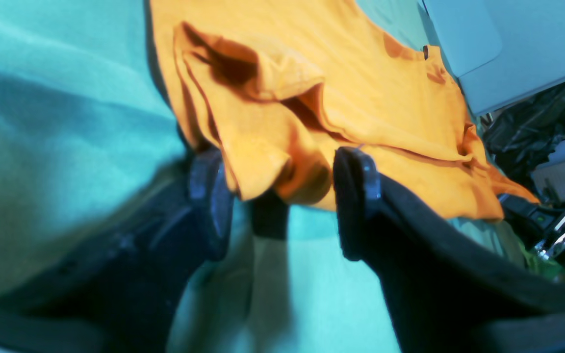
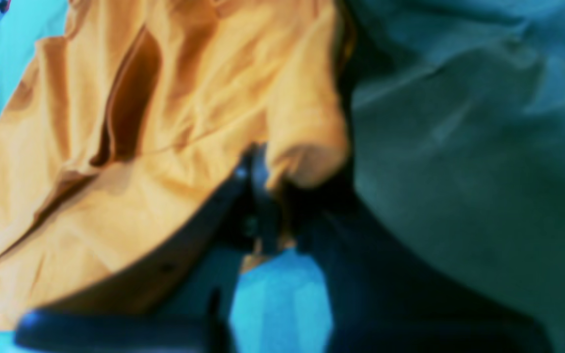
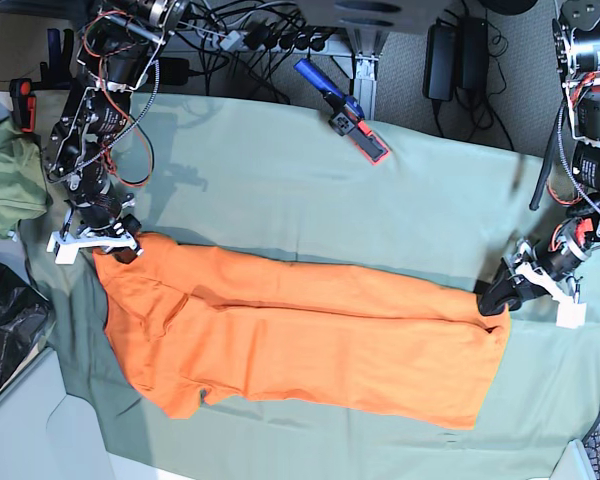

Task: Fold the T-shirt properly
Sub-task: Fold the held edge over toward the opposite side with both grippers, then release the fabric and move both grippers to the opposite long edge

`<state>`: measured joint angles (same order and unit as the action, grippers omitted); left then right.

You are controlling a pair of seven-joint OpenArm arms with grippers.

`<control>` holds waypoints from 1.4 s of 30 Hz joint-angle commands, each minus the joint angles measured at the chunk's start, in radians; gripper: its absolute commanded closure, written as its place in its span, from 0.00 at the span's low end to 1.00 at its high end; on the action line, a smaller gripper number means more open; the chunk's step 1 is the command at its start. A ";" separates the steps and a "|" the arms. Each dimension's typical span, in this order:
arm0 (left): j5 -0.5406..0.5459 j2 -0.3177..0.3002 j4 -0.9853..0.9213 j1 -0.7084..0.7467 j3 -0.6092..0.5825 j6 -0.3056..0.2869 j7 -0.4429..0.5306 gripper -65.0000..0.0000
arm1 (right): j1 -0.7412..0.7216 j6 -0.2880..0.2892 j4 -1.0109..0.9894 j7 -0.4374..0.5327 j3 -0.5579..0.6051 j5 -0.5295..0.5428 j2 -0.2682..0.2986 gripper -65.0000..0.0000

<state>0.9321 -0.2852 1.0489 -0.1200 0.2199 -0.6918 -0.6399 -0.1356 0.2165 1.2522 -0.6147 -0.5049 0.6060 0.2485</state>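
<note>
The orange T-shirt (image 3: 300, 340) lies stretched out left to right on the green table cloth (image 3: 280, 180), with creases along its length. My right gripper (image 3: 120, 248) is at its upper left corner. In the right wrist view the gripper (image 2: 275, 206) is shut on a fold of the shirt (image 2: 165, 122). My left gripper (image 3: 492, 298) is at the shirt's upper right corner. In the left wrist view the gripper (image 1: 282, 196) has its jaws apart, and a bunched corner of the shirt (image 1: 361, 88) lies between them, unpinched.
A blue and red tool (image 3: 345, 115) lies at the cloth's far edge. A green bundle (image 3: 5, 190) and a black bag (image 3: 5, 330) sit off the left side. Cables and power bricks run along the back. A white panel (image 1: 498, 44) shows beyond the shirt.
</note>
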 commanded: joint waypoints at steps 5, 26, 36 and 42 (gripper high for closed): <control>0.012 -0.009 0.012 -0.027 -0.003 -0.006 -0.021 1.00 | -0.019 0.080 0.014 0.008 -0.001 0.003 0.015 1.00; 0.139 -0.150 0.416 0.283 0.027 -0.006 -0.203 1.00 | 0.275 0.114 0.234 -0.124 -0.002 0.139 0.090 1.00; 0.153 -0.150 0.534 0.480 0.157 -0.006 -0.204 1.00 | 0.511 0.114 0.456 -0.124 -0.007 0.138 0.106 1.00; 0.157 -0.150 0.573 0.558 0.161 -0.006 -0.203 1.00 | 0.600 0.113 0.496 -0.123 -0.009 0.135 0.106 1.00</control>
<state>1.0687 -0.4183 1.6039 0.4385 0.3733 -0.6857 -0.8570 0.4610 0.2512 1.7309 -0.7525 -0.5030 0.7361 0.3359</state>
